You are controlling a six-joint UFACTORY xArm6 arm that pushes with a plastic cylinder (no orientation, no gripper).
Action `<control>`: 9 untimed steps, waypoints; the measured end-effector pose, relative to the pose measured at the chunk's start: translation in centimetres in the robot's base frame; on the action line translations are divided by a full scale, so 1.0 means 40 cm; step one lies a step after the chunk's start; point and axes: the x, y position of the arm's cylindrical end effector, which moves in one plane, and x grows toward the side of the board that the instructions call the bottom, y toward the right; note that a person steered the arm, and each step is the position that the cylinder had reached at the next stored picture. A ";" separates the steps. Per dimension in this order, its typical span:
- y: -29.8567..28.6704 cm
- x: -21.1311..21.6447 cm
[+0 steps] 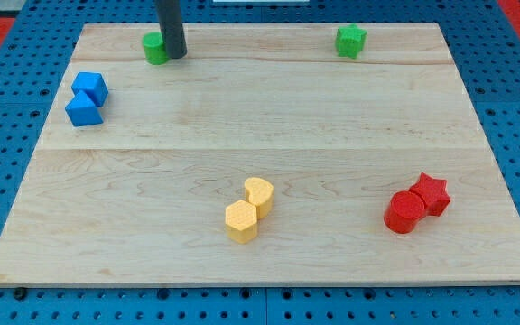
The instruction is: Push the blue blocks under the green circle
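Note:
Two blue blocks sit touching at the view's left: a blue cube (90,88) above a blue wedge-like block (83,110). The green circle (155,48) is at the view's top left, partly hidden by my rod. My tip (175,55) rests right beside the green circle, on its right side, touching or nearly touching it. The blue blocks lie to the lower left of the green circle and of my tip, well apart from both.
A green star (351,41) sits at the view's top right. A yellow heart (259,194) and a yellow hexagon (241,221) touch at the bottom centre. A red star (431,193) and a red cylinder (404,212) touch at the bottom right. The wooden board (269,117) lies on a blue pegboard.

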 end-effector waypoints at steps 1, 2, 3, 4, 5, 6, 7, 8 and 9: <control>-0.045 -0.012; 0.027 0.098; 0.022 0.260; -0.003 0.401; -0.062 0.491; -0.168 0.511; -0.221 0.450; -0.269 0.384; -0.313 0.372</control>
